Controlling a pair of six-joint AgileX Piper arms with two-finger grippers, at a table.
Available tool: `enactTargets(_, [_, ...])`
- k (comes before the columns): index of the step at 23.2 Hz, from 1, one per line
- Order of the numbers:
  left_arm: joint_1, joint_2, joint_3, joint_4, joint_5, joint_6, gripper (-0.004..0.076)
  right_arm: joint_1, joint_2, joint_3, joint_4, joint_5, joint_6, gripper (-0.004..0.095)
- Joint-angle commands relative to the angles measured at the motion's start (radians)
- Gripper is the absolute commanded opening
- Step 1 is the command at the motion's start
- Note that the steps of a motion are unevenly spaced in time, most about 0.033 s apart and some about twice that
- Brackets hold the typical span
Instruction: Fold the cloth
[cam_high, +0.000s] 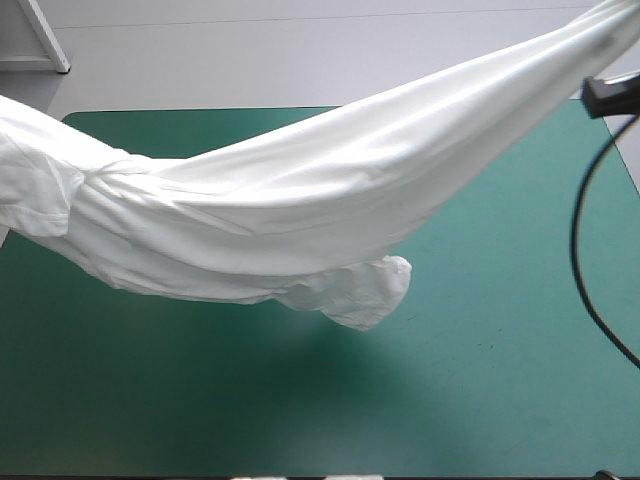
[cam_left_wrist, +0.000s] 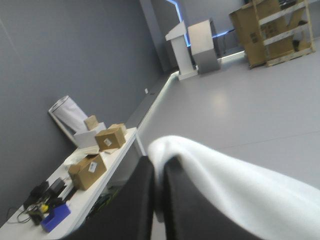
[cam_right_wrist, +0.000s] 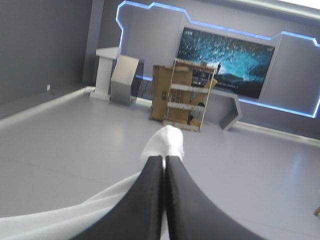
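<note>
— While the T-shirt (cam_high: 300, 190) is held aloft, how is it laid relative to the grippers?

— It is strung between them as a sagging band over the table (cam_high: 480, 400). No contact with the teal-green cover is seen. The long axis runs from the table's left edge to the far right corner, both ends about equally high. One sleeve (cam_high: 365, 290) is hung below mid-span.

— And the grippers?

— On the left gripper (cam_left_wrist: 160, 161) the black fingers are all but closed, with white cloth pinched between them and draped over one. The right gripper (cam_right_wrist: 164, 159) is closed likewise, a tuft of cloth pushed out past the tips.

— Which arm is nearer?

— Neither; one end is held by each. The two ends are judged about level, so no levelling is called for before any fold is laid.
</note>
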Motion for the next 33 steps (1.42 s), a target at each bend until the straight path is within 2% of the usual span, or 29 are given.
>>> enactTargets(1, [-0.007, -0.007, -0.055, -0.107, -0.063, 0.068, 0.0019, -0.008, -0.060, -0.027, -0.031, -0.082, 0.001, -0.0017])
enactTargets(6, [-0.007, 0.028, -0.011, -0.233, -0.057, 0.054, 0.0019, -0.008, -0.043, -0.015, -0.025, -0.078, 0.001, -0.0017])
enactTargets(9, [-0.007, 0.094, 0.127, -0.397, -0.055, 0.042, 0.0019, -0.008, 0.069, -0.013, -0.025, -0.070, 0.001, -0.0017])
enactTargets(12, [-0.007, 0.191, 0.293, -0.398, -0.157, 0.044, 0.0019, -0.008, 0.235, -0.013, -0.046, -0.068, 0.040, -0.0017])
enactTargets(18, [-0.007, 0.415, 0.382, -0.390, -0.383, 0.044, 0.0019, -0.008, 0.664, -0.063, -0.275, -0.152, 0.220, -0.0017])
enactTargets(21, [-0.007, 0.524, 0.382, -0.390, -0.461, 0.044, 0.0019, -0.008, 0.807, -0.130, -0.277, -0.115, 0.241, -0.0017])
enactTargets(25, [-0.007, 0.646, 0.382, -0.390, -0.527, 0.044, 0.0020, -0.008, 0.971, -0.257, -0.236, 0.003, 0.291, 0.0009])
enactTargets(27, [-0.007, 0.692, 0.382, -0.390, -0.572, 0.044, 0.0049, -0.008, 1.019, -0.316, -0.203, 0.030, 0.291, 0.0104])
enactTargets(29, [-0.007, 0.731, 0.382, -0.388, -0.625, 0.044, 0.0132, -0.008, 1.051, -0.358, -0.189, 0.035, 0.284, 0.0291])
enactTargets(30, [-0.005, 0.751, 0.382, -0.388, -0.651, 0.044, 0.0207, -0.008, 1.057, -0.371, -0.188, 0.028, 0.284, 0.0445])
enactTargets(31, [-0.005, 0.764, 0.382, -0.388, -0.683, 0.044, 0.0331, -0.008, 1.057, -0.376, -0.190, 0.016, 0.284, 0.0622])
enactTargets(33, [-0.005, 0.772, 0.382, -0.366, -0.709, 0.044, 0.0477, -0.008, 1.048, -0.386, -0.201, 0.030, 0.284, 0.0782])
